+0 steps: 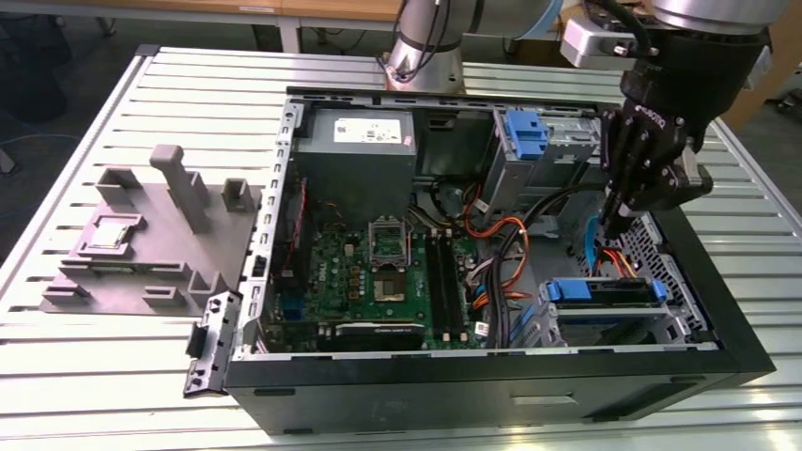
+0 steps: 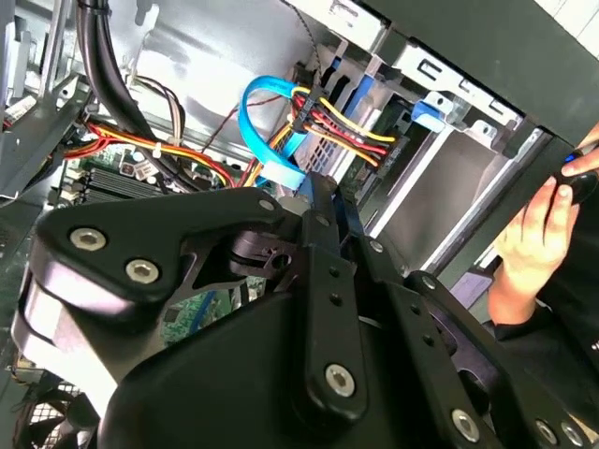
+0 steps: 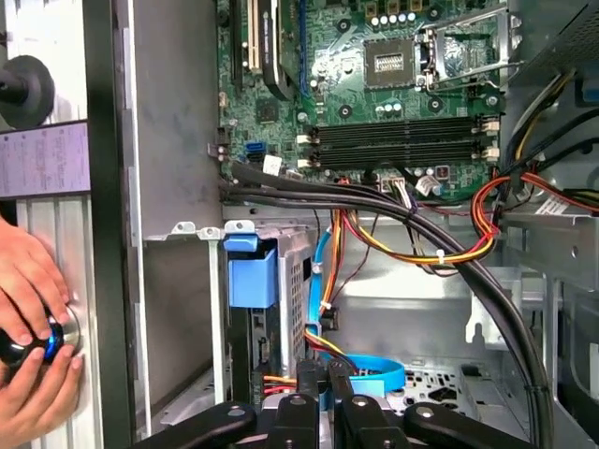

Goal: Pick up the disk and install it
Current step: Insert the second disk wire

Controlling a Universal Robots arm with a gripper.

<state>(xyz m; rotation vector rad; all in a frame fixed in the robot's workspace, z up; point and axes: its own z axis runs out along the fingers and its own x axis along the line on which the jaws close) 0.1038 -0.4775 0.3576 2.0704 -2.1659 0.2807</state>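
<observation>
Blue plastic marks the disk (image 1: 604, 292) for us in the exterior view: it sits in the drive cage at the near corner of the open computer case (image 1: 501, 381), directly below the tool (image 1: 614, 228), with a gap between them. From that view we see the tool hanging tip-down inside the case, but we cannot tell how far its fingers are spread, and it seems to hold a light blue cable. Beside the case on the slatted tabletop (image 1: 100, 371) stands a grey fixture block (image 1: 145, 240), well away from the tool. In the second wrist view the tool's black linkage (image 2: 318, 309) fills the foreground, and beyond it a light blue flat cable (image 2: 267, 140) loops past a bundle of red, yellow and black wires (image 2: 342, 126); a person's hand (image 2: 538, 243) rests at the case edge. The first wrist view gives us the green motherboard (image 3: 374, 84) farther off, a blue bracket tab (image 3: 251, 271) on the cage nearer the tool, and a person's hands (image 3: 33, 327) outside the case wall over a small dark object.
</observation>
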